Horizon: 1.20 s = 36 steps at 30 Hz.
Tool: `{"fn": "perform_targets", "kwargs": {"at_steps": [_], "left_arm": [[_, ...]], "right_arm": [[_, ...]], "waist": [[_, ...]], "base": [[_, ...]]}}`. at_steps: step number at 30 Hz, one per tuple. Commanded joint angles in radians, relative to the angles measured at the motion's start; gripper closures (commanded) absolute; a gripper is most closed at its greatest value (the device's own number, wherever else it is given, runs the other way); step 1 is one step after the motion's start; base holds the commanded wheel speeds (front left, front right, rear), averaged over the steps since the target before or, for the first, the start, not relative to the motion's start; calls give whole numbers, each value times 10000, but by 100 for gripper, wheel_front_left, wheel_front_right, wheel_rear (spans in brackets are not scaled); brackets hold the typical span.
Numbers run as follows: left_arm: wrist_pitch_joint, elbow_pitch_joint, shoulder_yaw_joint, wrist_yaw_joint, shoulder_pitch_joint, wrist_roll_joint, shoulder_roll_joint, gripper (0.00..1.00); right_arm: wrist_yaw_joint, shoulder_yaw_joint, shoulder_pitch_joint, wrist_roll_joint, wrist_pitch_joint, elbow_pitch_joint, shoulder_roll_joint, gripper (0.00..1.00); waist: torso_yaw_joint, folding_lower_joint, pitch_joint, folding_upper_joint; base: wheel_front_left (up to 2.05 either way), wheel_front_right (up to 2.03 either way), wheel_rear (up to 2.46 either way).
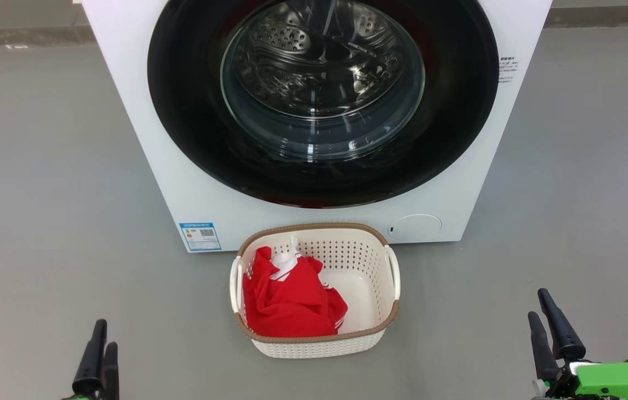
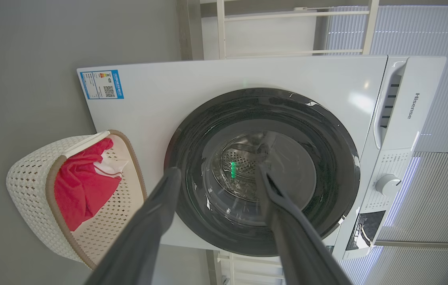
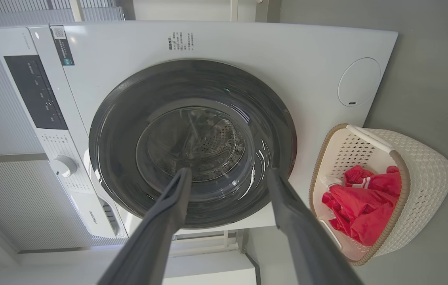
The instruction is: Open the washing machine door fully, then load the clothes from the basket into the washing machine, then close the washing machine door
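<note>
A white front-loading washing machine stands on a grey floor, its round black washing machine door shut flush against the front panel. The perforated steel drum shows through the door's domed glass bowl. A blue energy sticker sits at the panel's lower left corner, a round filter cap at its lower right.

Just in front of the machine's foot, centred beneath the door, a cream perforated basket with a brown rim rests upright on the floor. The clothes, a crumpled heap of red fabric with white stripes and trim, lie inside it, bunched against the basket's left wall, leaving bare base on the right.

The robot's left pincer and right pincer hover on either side, nearer the robot and well apart from the basket. In both wrist views the dark fingers stand spread wide, pointing at the door, with nothing between them.
</note>
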Motion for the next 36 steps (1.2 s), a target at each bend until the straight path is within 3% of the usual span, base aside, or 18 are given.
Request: {"fn": "perform_targets", "kwargs": {"at_steps": [1,5,36], "left_arm": [[-72,-289,38,-3,-347,-16,132,0],[-191,-350,8,-4,-364,-11,140,0],[-1121,-986,-507,-15,-513,1008,374,0]], "right_arm": [[1,57,-321,37,-76,-276,-70,0],[2,108,-351,43,-124,-364,-72,0],[5,845,-602,-521,-808,-1182,-331,0]], "waist": [[1,12,-1,0],[10,-4,22,0],[97,-4,52,0]], "base": [[0,0,0],[0,0,0],[0,0,0]]}}
